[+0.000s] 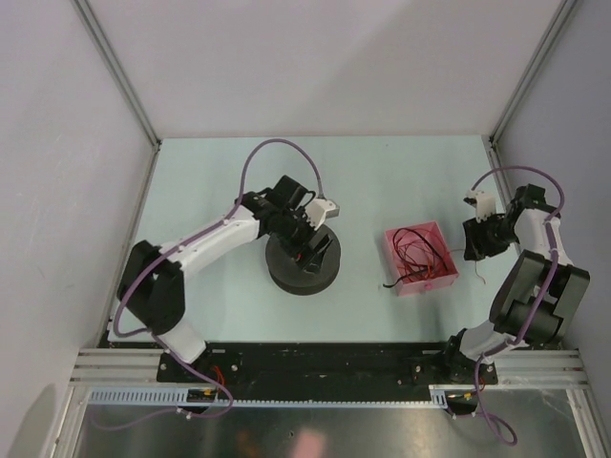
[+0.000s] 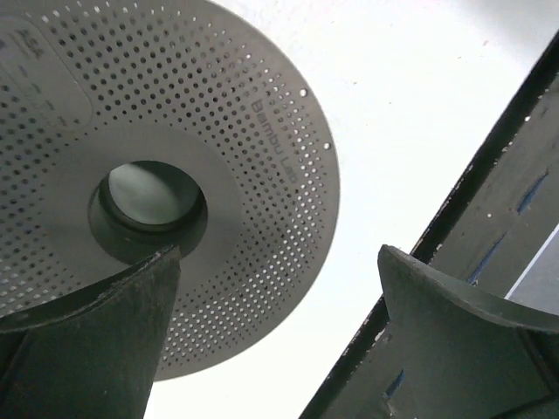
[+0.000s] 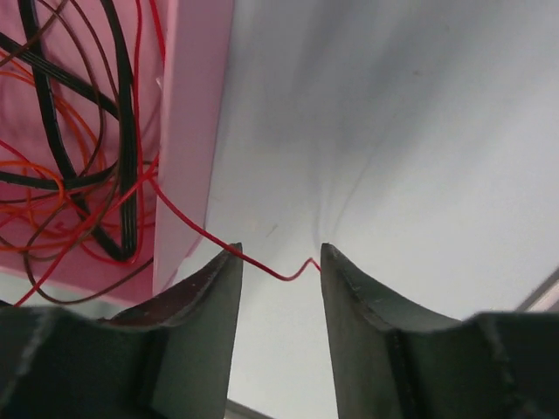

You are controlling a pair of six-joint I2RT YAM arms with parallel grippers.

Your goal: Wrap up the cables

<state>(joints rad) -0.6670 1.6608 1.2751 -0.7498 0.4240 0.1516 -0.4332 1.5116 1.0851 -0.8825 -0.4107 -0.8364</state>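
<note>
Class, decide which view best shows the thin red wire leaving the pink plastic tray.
Right wrist: the thin red wire runs close-up from the pink plastic tray to the closing right gripper. Top external shows only a faint line to the gripper; left wrist, none.

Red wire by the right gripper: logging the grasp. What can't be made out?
- Right wrist view: the red wire ends against one finger; contact cannot be told.
- Top view: only faintly traceable outside the pink box.
- Left wrist view: a finger hides the spool's rim.
</note>
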